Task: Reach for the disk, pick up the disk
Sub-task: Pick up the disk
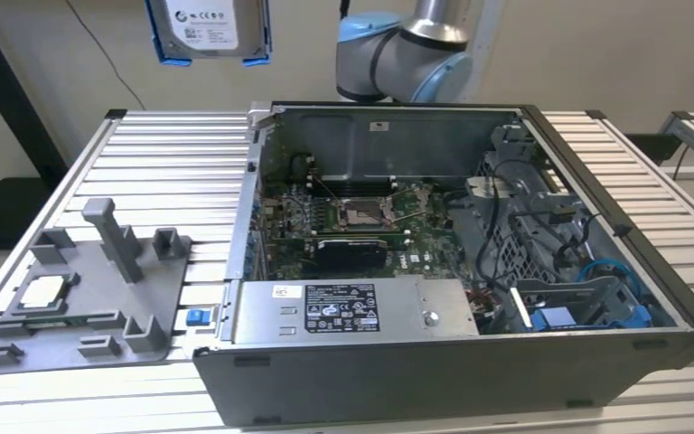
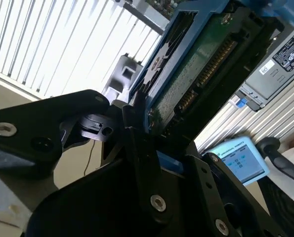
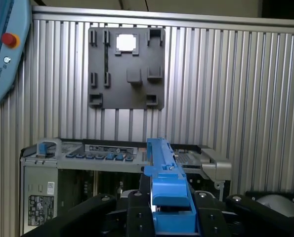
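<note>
A: Disk [image 1: 209, 27] is hanging in the air above the bench [image 1: 166, 154], the tool [image 3: 166, 202] clamping its blue bracket [image 3: 162, 163] from both sides.
B: Probably rigid, dense, shock-sensitive; gripping the bracket is sparing its bare circuit board [image 2: 198, 74].

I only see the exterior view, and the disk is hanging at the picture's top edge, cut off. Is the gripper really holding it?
Observer: Yes. In the first wrist view the gripper is shut on the disk, seen edge-on in its blue frame.
Operator: I see its labelled face. What's on the other side?
Observer: In the second wrist view, a green circuit board with a row of connector pins.
Operator: Anything else nearby?
Observer: A light-blue handheld pendant with a red button, in the first wrist view.
</note>
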{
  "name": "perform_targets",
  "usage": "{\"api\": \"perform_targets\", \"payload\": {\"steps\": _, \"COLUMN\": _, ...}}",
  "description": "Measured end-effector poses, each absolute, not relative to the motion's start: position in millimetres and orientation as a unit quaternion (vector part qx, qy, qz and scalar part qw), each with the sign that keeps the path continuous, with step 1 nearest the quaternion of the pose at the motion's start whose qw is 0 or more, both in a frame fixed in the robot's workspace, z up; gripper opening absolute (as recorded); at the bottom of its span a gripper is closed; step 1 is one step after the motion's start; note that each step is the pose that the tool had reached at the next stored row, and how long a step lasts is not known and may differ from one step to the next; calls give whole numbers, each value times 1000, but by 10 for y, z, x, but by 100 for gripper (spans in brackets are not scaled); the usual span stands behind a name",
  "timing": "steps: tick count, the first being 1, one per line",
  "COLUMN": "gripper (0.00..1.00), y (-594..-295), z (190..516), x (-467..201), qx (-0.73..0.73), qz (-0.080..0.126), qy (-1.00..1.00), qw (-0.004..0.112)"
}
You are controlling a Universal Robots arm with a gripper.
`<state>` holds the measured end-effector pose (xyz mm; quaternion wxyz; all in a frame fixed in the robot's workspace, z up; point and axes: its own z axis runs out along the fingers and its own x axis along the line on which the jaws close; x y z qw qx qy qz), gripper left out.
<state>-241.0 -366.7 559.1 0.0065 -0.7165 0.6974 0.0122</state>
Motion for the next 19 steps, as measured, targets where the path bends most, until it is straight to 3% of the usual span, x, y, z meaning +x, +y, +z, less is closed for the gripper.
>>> {"api": "perform_targets", "payload": {"steps": 19, "gripper": 0, "y": -3667, "z": 5591, "x": -1609, "qx": -716, "qz": 17, "qy": 697, "qw": 2}}
